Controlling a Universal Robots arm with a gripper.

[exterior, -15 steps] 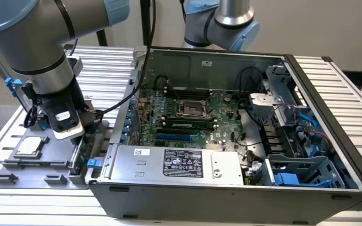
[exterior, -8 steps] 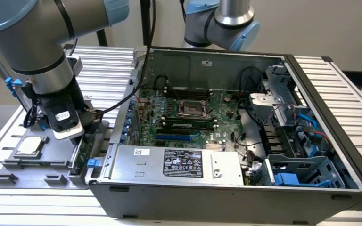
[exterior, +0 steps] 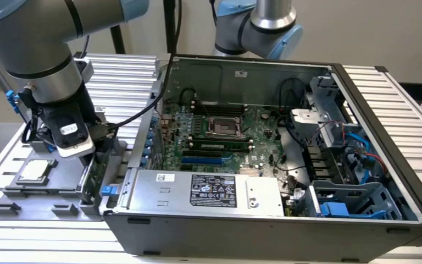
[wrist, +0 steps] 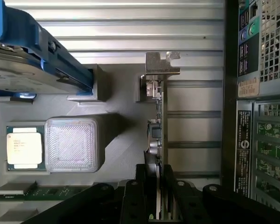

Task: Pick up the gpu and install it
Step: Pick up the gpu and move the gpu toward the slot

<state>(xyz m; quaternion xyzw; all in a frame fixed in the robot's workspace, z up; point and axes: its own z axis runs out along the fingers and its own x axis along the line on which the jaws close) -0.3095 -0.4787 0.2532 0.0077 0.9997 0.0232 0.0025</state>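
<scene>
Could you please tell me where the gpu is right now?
The gpu stands on edge in the grey tray at the exterior view's left, between the processor chip and the computer case, held by the gripper.

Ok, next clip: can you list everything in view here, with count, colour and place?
gpu: one, green board with silver bracket, standing on edge in the tray
processor chip: one, silver on green, flat in the tray
hard drive: one, silver with blue frame, in the tray
memory stick: one, green, in the tray
tray: one, grey, on the table at the exterior view's left
computer case: one, black, open, beside the tray
motherboard: one, green, inside the case
power supply: one, silver, inside the case
table: one, silver, slatted
second arm: one, silver and blue, behind the case
arm: one, grey, above the tray
end effector: one, black, closed on the gpu
</scene>
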